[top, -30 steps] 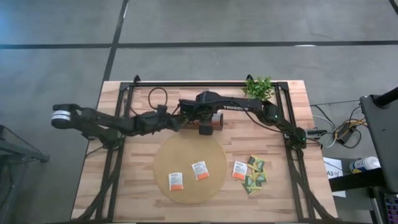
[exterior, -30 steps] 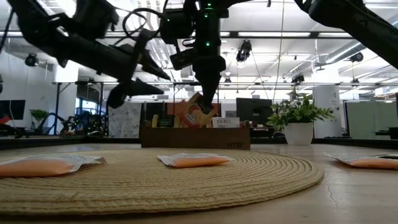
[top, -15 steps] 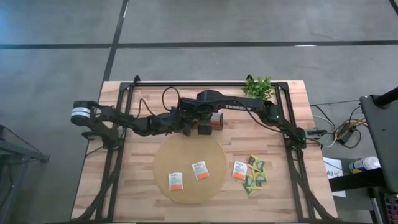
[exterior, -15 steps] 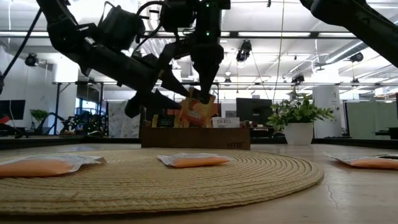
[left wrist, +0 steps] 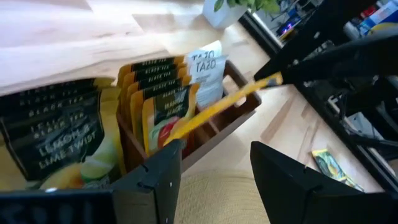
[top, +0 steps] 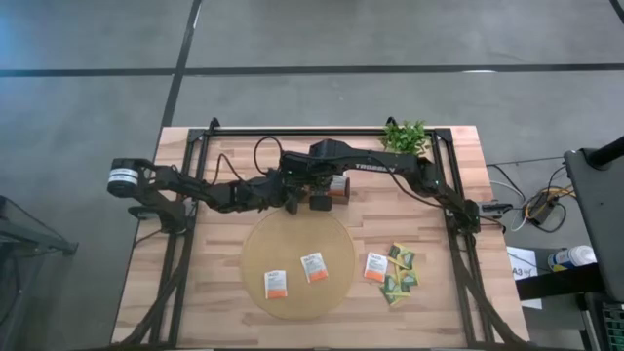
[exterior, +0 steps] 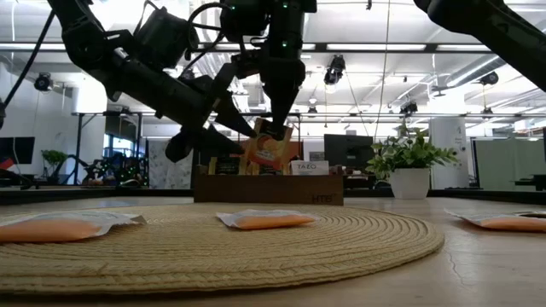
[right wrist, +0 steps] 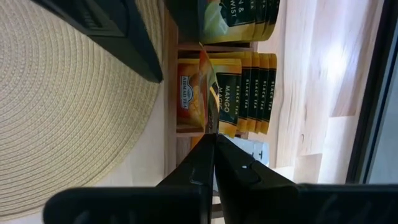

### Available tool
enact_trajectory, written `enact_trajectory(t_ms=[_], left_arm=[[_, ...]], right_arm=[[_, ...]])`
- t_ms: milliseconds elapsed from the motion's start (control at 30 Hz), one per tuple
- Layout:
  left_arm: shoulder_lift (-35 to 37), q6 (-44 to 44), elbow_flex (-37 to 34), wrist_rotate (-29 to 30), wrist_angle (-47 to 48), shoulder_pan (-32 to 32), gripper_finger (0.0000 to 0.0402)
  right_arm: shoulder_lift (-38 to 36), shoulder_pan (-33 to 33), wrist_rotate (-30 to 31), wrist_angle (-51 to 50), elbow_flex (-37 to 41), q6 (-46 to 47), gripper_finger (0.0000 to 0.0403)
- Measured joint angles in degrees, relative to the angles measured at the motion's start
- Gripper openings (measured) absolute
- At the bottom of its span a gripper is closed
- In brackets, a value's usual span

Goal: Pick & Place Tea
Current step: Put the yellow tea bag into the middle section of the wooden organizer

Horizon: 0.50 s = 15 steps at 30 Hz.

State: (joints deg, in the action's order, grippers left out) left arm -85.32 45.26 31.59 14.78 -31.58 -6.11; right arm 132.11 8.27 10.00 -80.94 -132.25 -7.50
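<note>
- Right claw [exterior: 275, 130] pinched tight on an orange mango tea sachet [exterior: 267, 153], poised over the dark brown wooden tray [exterior: 268, 188].
- Left claw [exterior: 223, 119] partly open at the sachet's nine o'clock.
- Two more orange-and-white sachets [top: 276, 284] flat on the round tan woven mat [top: 292, 239], six o'clock from the tray, on the desk [top: 224, 283].

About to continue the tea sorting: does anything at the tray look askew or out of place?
Yes. One orange mango sachet is tilted, pinched edge-on by the shut right gripper above the dark tray, not seated among the upright rows. The open left gripper hovers beside it. On the table, the loose sachets right of the round mat lie in an overlapping pile.
</note>
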Motion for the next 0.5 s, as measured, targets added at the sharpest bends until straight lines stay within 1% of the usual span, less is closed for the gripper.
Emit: enact_trajectory(t_ms=[300,500], left_arm=[[0.0,-0.5,0.0,-0.4,0.5,0.1,0.0185],[0.9,0.9,0.0,-0.4,0.5,0.3,0.0185]], right_arm=[[0.0,0.0,0.0,2.4,2.0,0.0,0.0008],[0.0,0.0,0.0,1.6,3.3,0.0,0.0008]])
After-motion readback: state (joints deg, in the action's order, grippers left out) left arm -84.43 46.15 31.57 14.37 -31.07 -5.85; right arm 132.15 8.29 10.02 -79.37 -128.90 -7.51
